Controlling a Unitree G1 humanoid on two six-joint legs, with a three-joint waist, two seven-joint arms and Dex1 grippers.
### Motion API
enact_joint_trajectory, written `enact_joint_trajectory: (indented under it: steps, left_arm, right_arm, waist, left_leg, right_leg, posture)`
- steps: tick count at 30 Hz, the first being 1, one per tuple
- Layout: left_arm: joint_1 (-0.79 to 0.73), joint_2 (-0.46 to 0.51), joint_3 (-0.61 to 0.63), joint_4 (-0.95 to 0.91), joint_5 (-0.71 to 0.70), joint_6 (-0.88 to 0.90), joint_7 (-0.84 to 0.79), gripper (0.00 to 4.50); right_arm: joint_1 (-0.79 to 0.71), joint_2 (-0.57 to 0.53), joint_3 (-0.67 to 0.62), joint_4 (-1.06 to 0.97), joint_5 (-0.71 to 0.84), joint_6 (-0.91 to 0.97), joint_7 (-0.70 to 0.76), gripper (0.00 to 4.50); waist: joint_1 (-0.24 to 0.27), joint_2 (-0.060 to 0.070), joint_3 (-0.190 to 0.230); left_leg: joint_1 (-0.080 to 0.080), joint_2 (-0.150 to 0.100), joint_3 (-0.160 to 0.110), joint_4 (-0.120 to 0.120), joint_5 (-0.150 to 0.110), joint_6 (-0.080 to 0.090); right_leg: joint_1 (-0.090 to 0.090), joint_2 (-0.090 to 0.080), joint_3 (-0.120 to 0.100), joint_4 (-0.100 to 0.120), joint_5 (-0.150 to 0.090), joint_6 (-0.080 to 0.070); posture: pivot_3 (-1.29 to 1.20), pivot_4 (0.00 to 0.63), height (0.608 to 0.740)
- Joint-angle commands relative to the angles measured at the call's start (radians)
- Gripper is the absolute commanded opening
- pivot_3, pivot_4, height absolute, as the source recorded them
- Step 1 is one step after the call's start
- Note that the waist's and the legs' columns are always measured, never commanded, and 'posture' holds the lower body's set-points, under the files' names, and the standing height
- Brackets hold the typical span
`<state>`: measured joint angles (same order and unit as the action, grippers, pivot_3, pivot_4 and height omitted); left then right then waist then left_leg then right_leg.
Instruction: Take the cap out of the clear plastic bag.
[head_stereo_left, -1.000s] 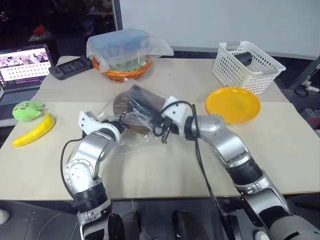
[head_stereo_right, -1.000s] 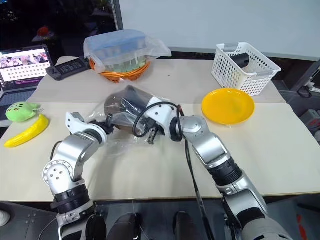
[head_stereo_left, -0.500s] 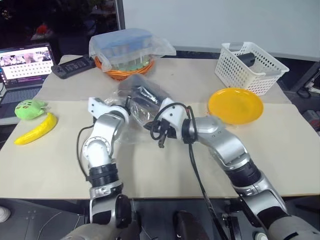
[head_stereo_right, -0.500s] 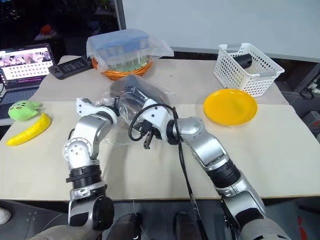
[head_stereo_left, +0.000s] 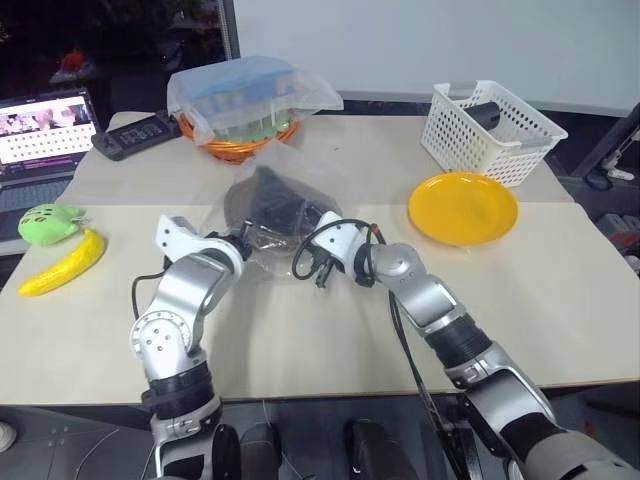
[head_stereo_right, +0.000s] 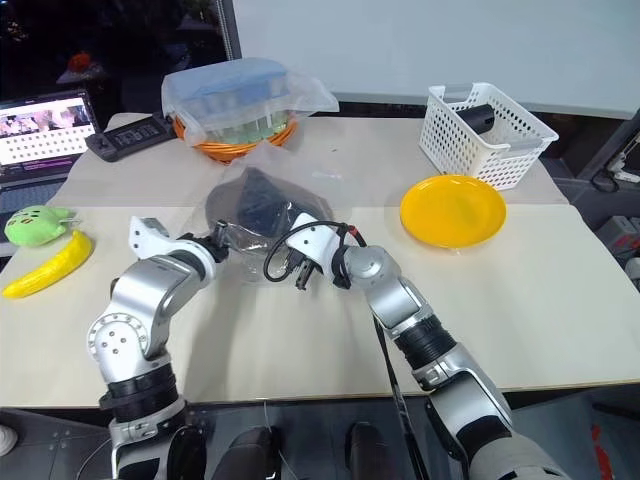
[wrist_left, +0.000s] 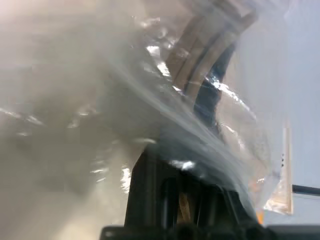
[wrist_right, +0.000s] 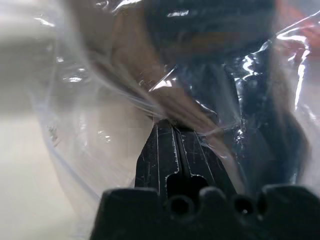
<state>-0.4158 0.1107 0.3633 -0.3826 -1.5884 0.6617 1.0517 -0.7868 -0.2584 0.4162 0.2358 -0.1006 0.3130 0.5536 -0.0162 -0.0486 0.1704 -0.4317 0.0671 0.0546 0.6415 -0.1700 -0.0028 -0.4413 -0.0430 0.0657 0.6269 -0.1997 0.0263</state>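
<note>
Cap (head_stereo_right: 262, 200) sits inside the clear plastic bag (head_stereo_left: 262, 222), mid-surface (head_stereo_left: 300, 330), just near of the wrapped orange basket (head_stereo_left: 240, 140). Left hand (head_stereo_left: 243, 236) is pinched closed on the bag's left edge; right hand (head_stereo_left: 312, 222) is closed on its right side (plastic bunched between the fingers (wrist_right: 172, 155)). Yellow disc (head_stereo_left: 463, 207) lies well to the right.

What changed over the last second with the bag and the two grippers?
The clear plastic bag with the cap inside was lifted half a second ago, then lowered again. The left gripper and right gripper stayed shut on the bag throughout; the right arm moved lower. The cap is still inside. Yellow disc, banana and white basket unchanged.
</note>
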Motion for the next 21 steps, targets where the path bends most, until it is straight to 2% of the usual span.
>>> enact_joint_trajectory:
  steps: [1,6,11,16,21]
  left_arm:
    - [0.06,0.067,-0.064,-0.068,-0.067,0.042,0.007,0.09]
    - [0.14,0.109,-0.123,-0.076,-0.044,0.032,-0.05,0.09]
    - [0.186,0.207,-0.175,-0.021,0.14,0.067,-0.194,0.09]
    - [0.158,0.24,-0.206,0.024,0.252,0.076,-0.318,0.09]
    - [0.15,0.252,-0.216,-0.01,0.223,0.132,-0.376,0.09]
  right_arm:
    - [-0.061,0.016,-0.078,0.005,-0.004,-0.026,-0.047,0.0]
    - [-0.087,0.055,-0.118,-0.011,0.03,0.005,-0.031,0.0]
    - [-0.104,0.092,-0.16,-0.089,0.106,0.105,0.03,0.0]
    - [-0.106,0.089,-0.153,-0.136,0.116,0.152,0.054,0.0]
    - [-0.104,0.08,-0.145,-0.139,0.105,0.156,0.056,0.0]
  waist:
    - [0.002,0.0,0.0]
    - [0.004,0.0,0.0]
    - [0.001,0.0,0.0]
    - [0.003,0.0,0.0]
    - [0.003,0.0,0.0]
  left_leg:
    - [0.0,0.0,0.0,0.0,0.0,0.0]
    - [0.0,0.0,0.0,0.0,0.0,0.0]
    - [0.0,0.0,0.001,0.0,0.0,0.0]
    - [0.0,0.001,0.001,0.0,0.0,0.0]
    - [0.0,0.001,0.001,0.0,0.0,0.0]
  right_leg:
    - [0.0,0.0,0.0,0.0,0.0,0.0]
    - [0.0,0.0,0.0,0.0,0.0,0.0]
    - [-0.001,0.0,0.0,0.0,0.0,-0.001]
    - [-0.001,0.0,-0.001,0.001,-0.001,-0.002]
    - [-0.001,0.0,-0.001,0.0,-0.001,-0.002]
  posture:
    - [0.0,0.15,0.74]
    - [0.0,0.15,0.74]
    - [0.0,0.15,0.74]
    - [0.0,0.15,0.74]
    - [0.0,0.15,0.74]
